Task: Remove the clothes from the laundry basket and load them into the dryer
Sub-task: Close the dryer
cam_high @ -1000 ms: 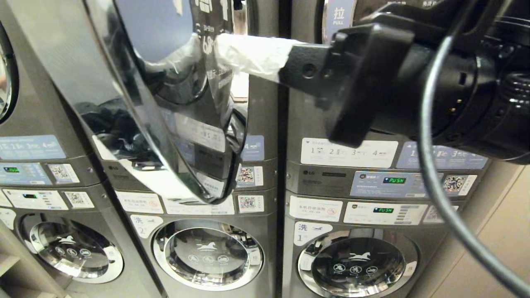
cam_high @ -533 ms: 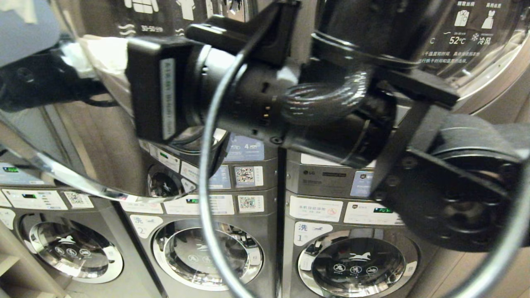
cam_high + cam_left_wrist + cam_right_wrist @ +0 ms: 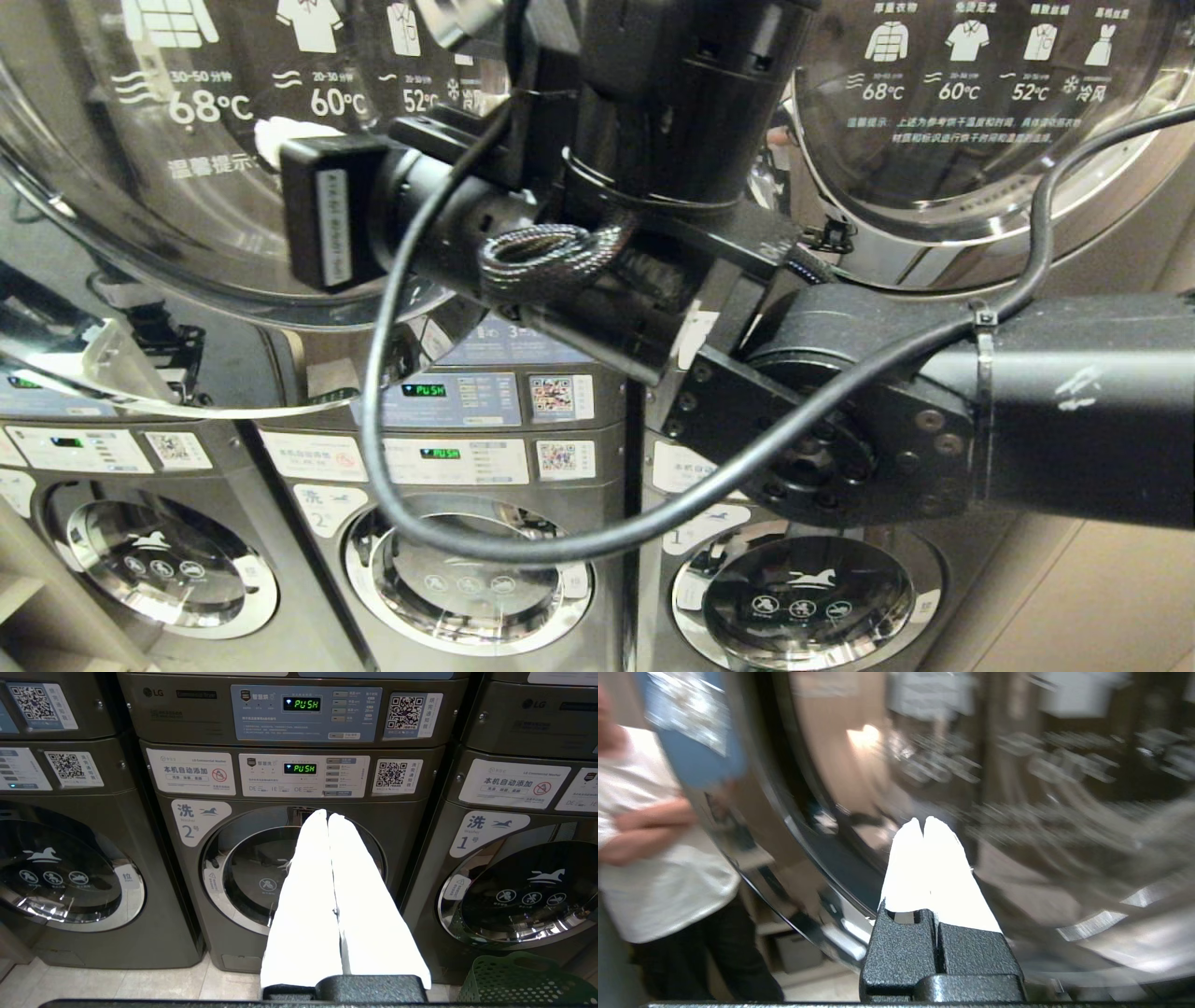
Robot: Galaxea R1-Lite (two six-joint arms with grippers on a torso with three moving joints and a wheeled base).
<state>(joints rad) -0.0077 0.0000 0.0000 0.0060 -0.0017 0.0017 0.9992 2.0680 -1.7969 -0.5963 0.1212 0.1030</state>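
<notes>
The dryer's round glass door [image 3: 187, 187], printed with temperature marks, faces the head camera at upper left. My right arm crosses the head view, and its gripper [image 3: 271, 140] is shut and empty, with its white fingertips against the door glass. In the right wrist view the same gripper [image 3: 923, 823] points at the door's glass beside its chrome rim [image 3: 822, 919]. My left gripper [image 3: 327, 816] is shut and empty, parked low in front of washer no. 2 [image 3: 299, 868]. A corner of the green laundry basket [image 3: 523, 980] shows on the floor. No clothes are in view.
Stacked grey machines fill the wall, with a neighbouring dryer door [image 3: 971, 112] at upper right and washer doors [image 3: 467, 569] below. A loose black cable [image 3: 392, 373] hangs from my right arm. A person in a white shirt [image 3: 658, 858] stands beside the dryer door.
The dryer door has swung from edge-on and wide open round to face the camera. My right arm has swept left and forward behind it, gripper still shut.
</notes>
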